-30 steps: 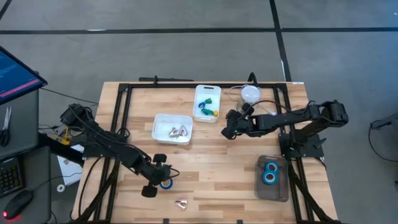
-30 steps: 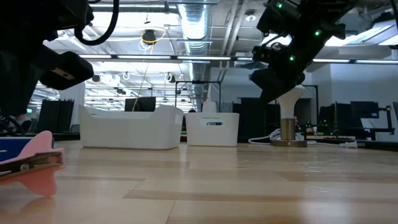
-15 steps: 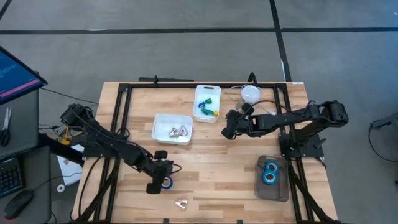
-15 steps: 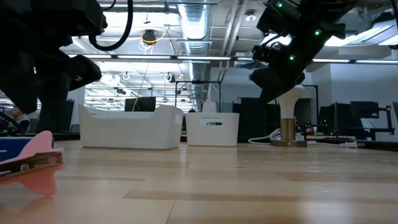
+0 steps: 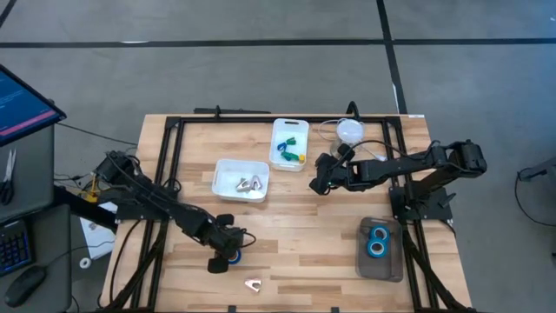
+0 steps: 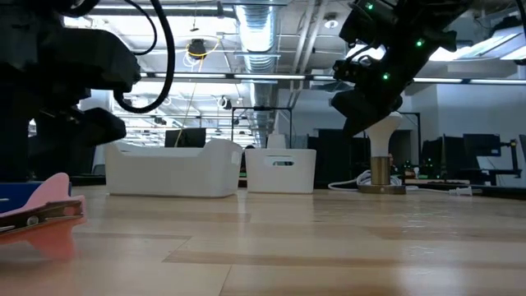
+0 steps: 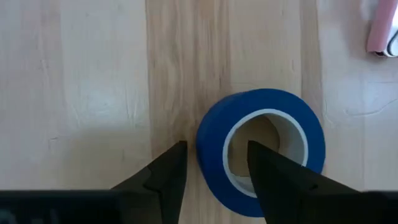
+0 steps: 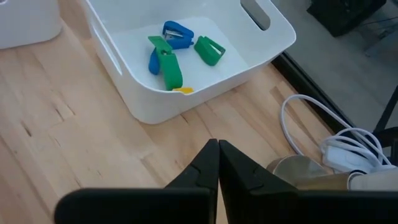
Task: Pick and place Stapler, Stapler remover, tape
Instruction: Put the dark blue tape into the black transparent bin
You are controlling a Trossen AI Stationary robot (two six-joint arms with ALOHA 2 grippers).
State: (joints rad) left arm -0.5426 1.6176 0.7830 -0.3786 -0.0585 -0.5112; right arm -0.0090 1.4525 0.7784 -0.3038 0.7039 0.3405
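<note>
A blue tape roll (image 7: 261, 152) lies flat on the table's near left part (image 5: 234, 257). My left gripper (image 7: 216, 146) stands open above it, pointing down, with one finger over the roll's pale centre hole and the other outside its wall. A pink stapler remover (image 5: 253, 284) lies just nearer the front edge. My right gripper (image 5: 316, 185) hangs shut and empty above the table's middle, near the tub of staplers (image 8: 177, 46).
A white tub (image 5: 241, 178) holds staple removers, and a second white tub (image 5: 290, 143) behind it holds blue and green staplers. A grey tray (image 5: 380, 265) at the near right holds two blue tape rolls. A lamp base (image 5: 349, 131) with its cable stands at the back.
My left gripper has opened and shifted a little toward the table's right edge over the tape roll, its arm swinging with it. The roll and the pink stapler remover have stayed where they were.
</note>
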